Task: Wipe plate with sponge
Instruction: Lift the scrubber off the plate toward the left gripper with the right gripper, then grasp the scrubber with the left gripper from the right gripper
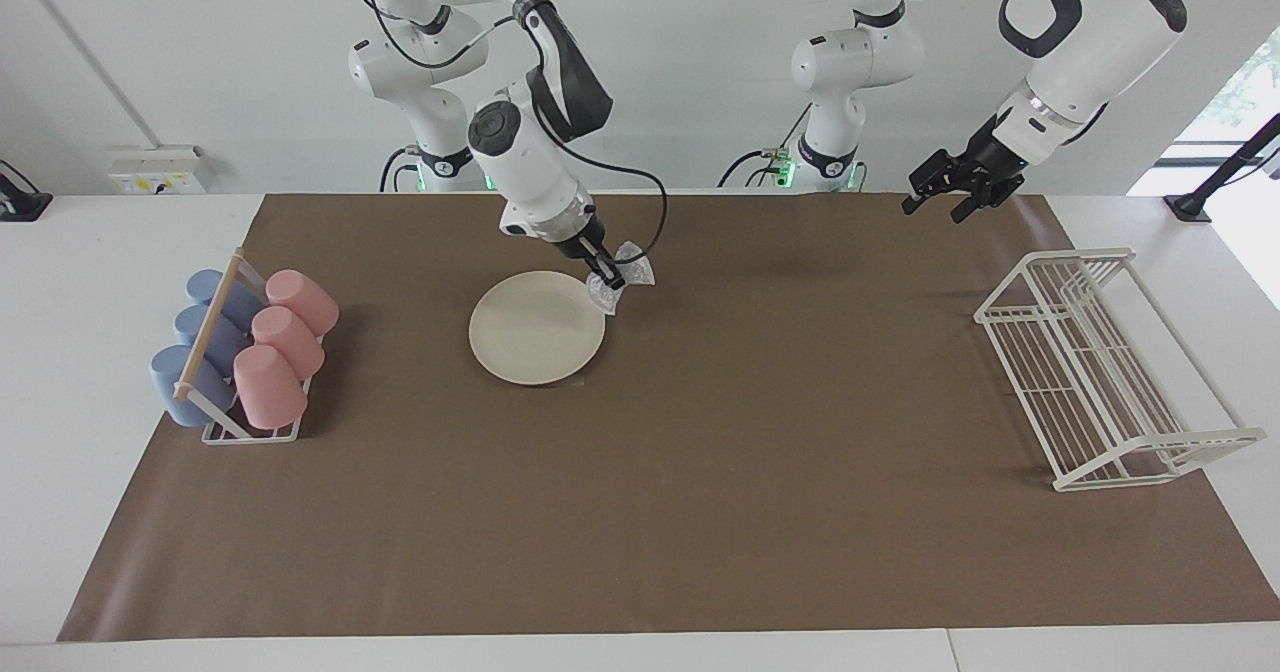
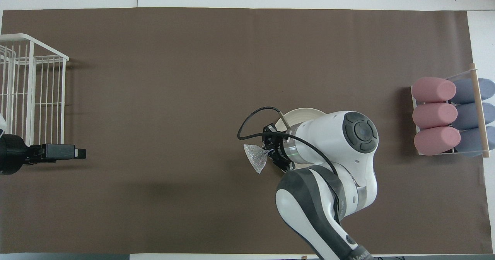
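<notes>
I see the plate (image 1: 536, 328) lying flat and bare; my right tool (image 1: 606, 279) clenches the sponge (image 1: 622, 277) above its rim. The left tool (image 1: 945, 189) waits, released, over the counter (image 1: 700, 512).

This is a robotics lab set up as a mock kitchen: two white Franka arms with exposed cables stand at a white table (image 1: 120, 282) under a plain white wall. A brown paper sheet (image 1: 700, 512) covers it, carrying a white wire dish rack (image 1: 1100, 372) and a rack of pink and blue plastic cups (image 1: 245, 352).
</notes>
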